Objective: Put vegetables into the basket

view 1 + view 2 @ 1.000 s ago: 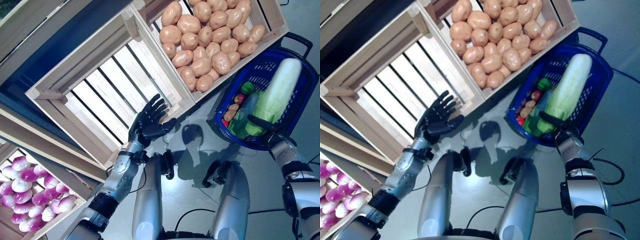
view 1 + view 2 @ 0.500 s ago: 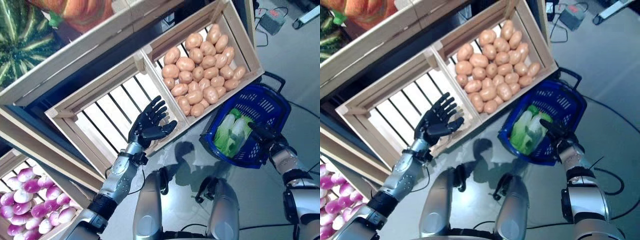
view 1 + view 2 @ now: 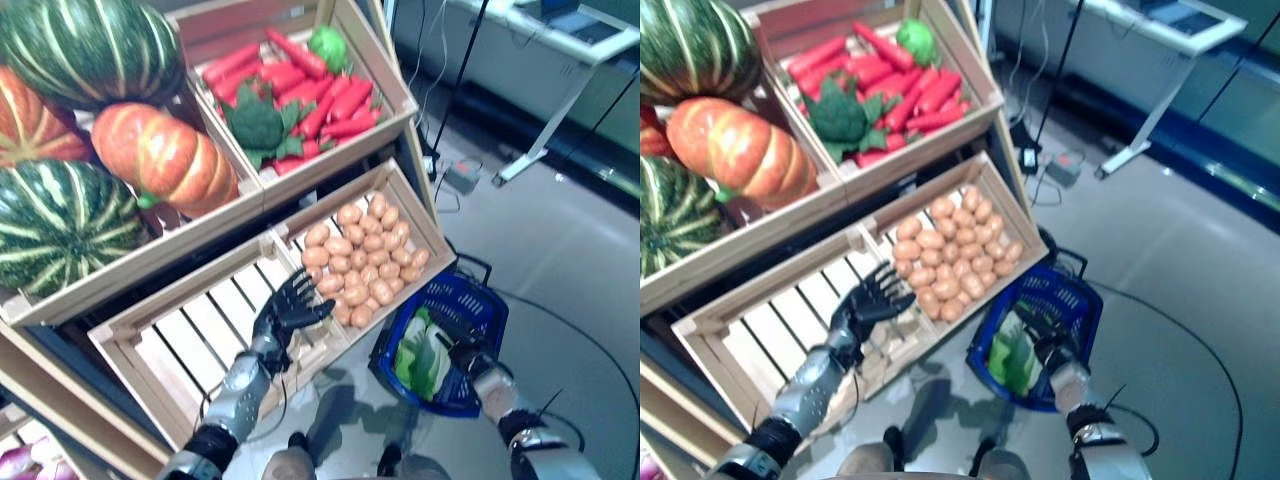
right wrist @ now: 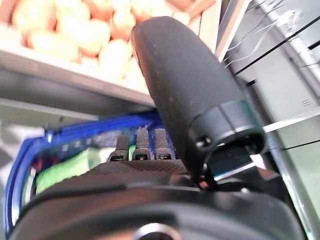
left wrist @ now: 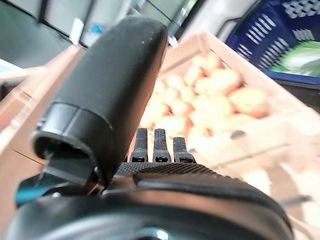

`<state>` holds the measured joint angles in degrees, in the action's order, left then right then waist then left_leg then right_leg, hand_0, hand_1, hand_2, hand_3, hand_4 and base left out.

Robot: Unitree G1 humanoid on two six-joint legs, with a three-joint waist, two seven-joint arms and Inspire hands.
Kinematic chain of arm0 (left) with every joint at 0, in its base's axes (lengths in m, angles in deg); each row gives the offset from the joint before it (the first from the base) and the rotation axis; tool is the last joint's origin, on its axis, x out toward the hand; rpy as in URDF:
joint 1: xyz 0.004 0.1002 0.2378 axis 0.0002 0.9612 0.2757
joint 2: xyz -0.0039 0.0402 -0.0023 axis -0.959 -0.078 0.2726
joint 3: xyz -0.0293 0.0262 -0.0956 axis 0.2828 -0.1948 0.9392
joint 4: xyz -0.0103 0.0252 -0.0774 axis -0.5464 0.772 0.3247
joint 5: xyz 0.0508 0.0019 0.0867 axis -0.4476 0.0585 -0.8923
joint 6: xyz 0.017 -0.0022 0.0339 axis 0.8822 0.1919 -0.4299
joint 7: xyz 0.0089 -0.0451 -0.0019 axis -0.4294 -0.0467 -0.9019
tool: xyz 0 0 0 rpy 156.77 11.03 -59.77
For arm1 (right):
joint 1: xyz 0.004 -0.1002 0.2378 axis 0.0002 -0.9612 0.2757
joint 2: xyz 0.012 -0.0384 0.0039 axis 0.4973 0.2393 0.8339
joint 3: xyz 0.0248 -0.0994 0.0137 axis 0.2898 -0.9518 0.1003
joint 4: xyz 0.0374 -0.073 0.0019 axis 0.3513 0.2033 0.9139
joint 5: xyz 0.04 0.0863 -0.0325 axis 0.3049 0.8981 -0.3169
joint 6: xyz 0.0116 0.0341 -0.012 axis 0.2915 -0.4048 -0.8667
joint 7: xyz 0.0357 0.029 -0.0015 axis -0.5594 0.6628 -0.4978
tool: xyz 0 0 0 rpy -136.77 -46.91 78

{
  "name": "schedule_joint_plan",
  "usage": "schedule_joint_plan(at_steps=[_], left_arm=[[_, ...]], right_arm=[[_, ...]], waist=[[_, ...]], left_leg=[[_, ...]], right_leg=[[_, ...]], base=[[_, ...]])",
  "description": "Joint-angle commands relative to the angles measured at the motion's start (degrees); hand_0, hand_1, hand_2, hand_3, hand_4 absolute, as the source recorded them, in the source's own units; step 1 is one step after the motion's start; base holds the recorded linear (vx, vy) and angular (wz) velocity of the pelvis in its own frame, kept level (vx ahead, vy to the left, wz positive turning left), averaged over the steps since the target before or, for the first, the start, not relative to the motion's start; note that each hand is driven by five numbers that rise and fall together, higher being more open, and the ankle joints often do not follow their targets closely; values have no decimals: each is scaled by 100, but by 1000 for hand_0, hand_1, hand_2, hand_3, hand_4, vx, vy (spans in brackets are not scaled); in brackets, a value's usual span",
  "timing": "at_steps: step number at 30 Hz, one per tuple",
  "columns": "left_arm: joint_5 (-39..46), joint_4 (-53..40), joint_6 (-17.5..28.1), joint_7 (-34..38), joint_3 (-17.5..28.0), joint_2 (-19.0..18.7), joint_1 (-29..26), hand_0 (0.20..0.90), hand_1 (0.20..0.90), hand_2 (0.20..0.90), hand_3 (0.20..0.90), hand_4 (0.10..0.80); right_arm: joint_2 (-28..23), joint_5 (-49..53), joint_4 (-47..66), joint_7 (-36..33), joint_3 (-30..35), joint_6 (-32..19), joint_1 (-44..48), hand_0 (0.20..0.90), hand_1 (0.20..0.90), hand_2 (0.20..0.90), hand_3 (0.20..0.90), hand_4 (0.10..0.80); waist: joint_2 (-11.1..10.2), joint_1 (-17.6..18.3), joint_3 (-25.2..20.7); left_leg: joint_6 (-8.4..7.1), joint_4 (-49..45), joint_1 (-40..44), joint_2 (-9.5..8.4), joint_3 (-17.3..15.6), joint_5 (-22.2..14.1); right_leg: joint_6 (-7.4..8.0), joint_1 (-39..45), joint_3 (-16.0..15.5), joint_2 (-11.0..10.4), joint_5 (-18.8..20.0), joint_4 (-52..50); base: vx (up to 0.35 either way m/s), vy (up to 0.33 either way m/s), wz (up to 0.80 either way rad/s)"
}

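Observation:
The blue plastic basket (image 3: 480, 300) stands on the floor in front of the wooden stand, below the potato crate. A long pale green vegetable (image 3: 424, 352) lies in it; it also shows in the right eye view (image 3: 1012, 352). My right hand (image 3: 466, 352) is over the basket's near rim with its fingers straight and empty; it shows in its wrist view (image 4: 150, 145) too. My left hand (image 3: 290, 305) is open, fingers spread, held above the front edge of the slatted crate, next to the potatoes (image 3: 352, 262). It holds nothing; it shows in its wrist view (image 5: 155, 150) too.
The wooden stand (image 3: 270, 185) has crates on two levels, with an empty slatted crate (image 3: 190, 345) beside the potato crate. A white table leg (image 3: 535, 150) and cables stand on the grey floor at the back right. Open floor (image 3: 570, 260) lies right of the basket.
The camera has tilted up, so the stand's upper crates have come into view and everything looks smaller. The long pale green vegetable left my right hand and lies in the basket. Left hand stays open.

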<state>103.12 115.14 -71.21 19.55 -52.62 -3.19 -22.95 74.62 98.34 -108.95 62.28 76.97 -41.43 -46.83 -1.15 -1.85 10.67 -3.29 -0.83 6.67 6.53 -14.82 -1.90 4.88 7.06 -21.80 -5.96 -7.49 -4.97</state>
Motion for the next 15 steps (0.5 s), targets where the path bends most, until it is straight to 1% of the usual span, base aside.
schedule_joint_plan(at_steps=[1, 3, 5, 7, 8, 10, 12, 14, 15], left_arm=[[-636, 432, 392, -68, 231, 261, 109, 900, 900, 900, 900, 800], [-985, 756, 486, -93, 343, 368, 185, 900, 900, 900, 900, 800], [-1031, 1020, 576, -156, 412, 431, 217, 900, 900, 900, 900, 800], [-1166, 1191, 686, -293, 516, 468, 312, 900, 900, 900, 900, 800], [-1297, 1259, 651, -374, 547, 465, 363, 900, 900, 900, 900, 800], [-1499, 1434, 658, -420, 527, 450, 413, 900, 900, 900, 900, 800], [-1757, 1729, 588, -415, 495, 417, 425, 900, 900, 900, 900, 800], [-1677, 2006, 449, -548, 497, 410, 418, 900, 900, 900, 900, 800], [-1687, 2224, 427, -606, 477, 447, 437, 900, 900, 900, 900, 800]], right_arm=[[330, 131, 448, 1060, -277, -760, -237, 900, 900, 900, 900, 800], [521, 182, 646, 1432, -449, -653, -584, 900, 900, 900, 900, 800], [636, 264, 686, 1639, -507, -490, -838, 900, 900, 900, 900, 800], [693, 213, 588, 1818, -503, -164, -1094, 900, 900, 900, 900, 800], [701, 124, 508, 1875, -497, -10, -1190, 900, 900, 900, 900, 800], [676, -77, 361, 1968, -515, -11, -1295, 900, 900, 900, 900, 800], [591, -666, 156, 1883, -614, -244, -1332, 900, 900, 900, 900, 800], [522, -725, -25, 1752, -686, -384, -1313, 900, 900, 900, 900, 800], [513, -869, -184, 1625, -704, -536, -1269, 900, 900, 900, 900, 800]], waist=[[56, 63, -327], [68, 160, -376], [91, 244, -396], [108, 324, -406], [116, 356, -407], [136, 390, -402], [160, 428, -397], [175, 436, -400], [193, 439, -399]], left_leg=[[201, 583, 304, -345, -127, -149], [183, 583, 313, -365, -167, -181], [201, 583, 334, -393, -168, -215], [226, 583, 374, -403, -208, -235], [233, 583, 391, -406, -232, -245], [231, 583, 405, -411, -251, -249], [233, 583, 416, -425, -242, -254], [241, 583, 432, -444, -209, -265], [220, 583, 478, -448, -162, -301]], right_leg=[[-209, 225, 387, 252, 479, 877], [-184, 269, 417, 266, 533, 996], [-182, 280, 471, 279, 522, 996], [-184, 307, 512, 290, 507, 995], [-184, 315, 520, 288, 497, 995], [-182, 329, 515, 280, 491, 996], [-176, 337, 518, 278, 478, 996], [-182, 364, 536, 278, 449, 997], [-155, 418, 560, 280, 413, 996]], base=[[32, 13, -18], [7, 8, -16], [2, 4, -3], [0, 0, 0], [7, -5, -4], [-3, -4, -6], [0, 0, 0], [-3, 3, -7], [13, 10, -7]])
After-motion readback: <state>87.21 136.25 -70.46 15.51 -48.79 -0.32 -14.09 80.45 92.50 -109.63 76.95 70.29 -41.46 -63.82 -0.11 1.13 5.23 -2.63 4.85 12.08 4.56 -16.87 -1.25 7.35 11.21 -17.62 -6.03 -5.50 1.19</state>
